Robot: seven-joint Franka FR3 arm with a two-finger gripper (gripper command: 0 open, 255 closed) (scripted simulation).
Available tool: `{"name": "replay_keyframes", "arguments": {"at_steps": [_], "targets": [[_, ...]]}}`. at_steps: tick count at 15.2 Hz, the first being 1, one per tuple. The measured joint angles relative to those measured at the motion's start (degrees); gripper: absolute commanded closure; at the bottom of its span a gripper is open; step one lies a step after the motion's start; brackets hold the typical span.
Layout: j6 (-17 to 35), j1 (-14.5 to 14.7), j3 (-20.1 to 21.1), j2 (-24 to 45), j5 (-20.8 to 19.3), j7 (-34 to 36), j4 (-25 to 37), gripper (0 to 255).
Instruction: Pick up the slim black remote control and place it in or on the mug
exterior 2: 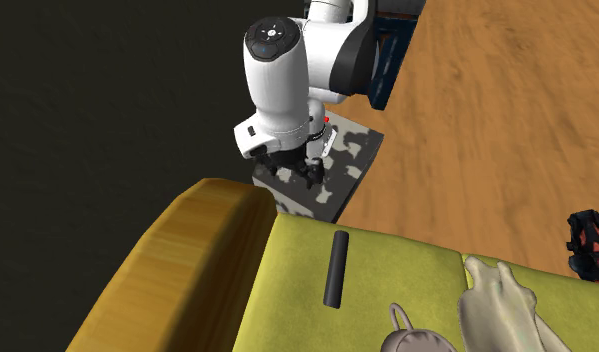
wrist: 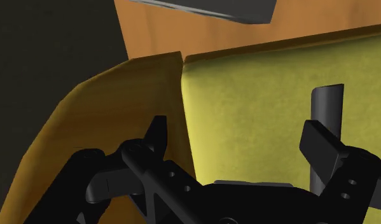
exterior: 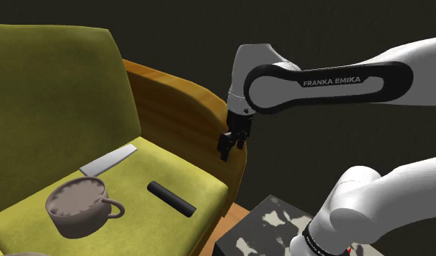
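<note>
Gripper (exterior: 228, 148), fingers (wrist: 156, 132) apart, near wooden armrest (exterior: 172, 102)

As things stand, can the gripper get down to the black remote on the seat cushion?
Probably yes. The open gripper hangs above the wooden armrest. The remote lies bare on the cushion beside it, and the mug sits apart from it. Only the armrest's edge might crowd the descent.

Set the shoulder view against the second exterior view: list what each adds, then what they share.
Shoulder view: the sofa's green backrest, a flat grey object on the seat cushion, the whole mug. Second exterior view: wooden floor, a pale cloth-like thing beside the mug. Shared: the black remote lying on that cushion, the wooden armrest, the gripper, clear of the remote.
</note>
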Motion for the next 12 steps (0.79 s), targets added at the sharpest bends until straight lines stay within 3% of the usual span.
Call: {"name": "replay_keyframes", "arguments": {"at_steps": [6, 12], "targets": [[10.04, 1.94, 5.35, 9.49, 1.96, 3.67, 1.16, 0], [19.94, 3.05, 10.31, 20.62, 0.94, 7.86, 3.96, 0]]}}
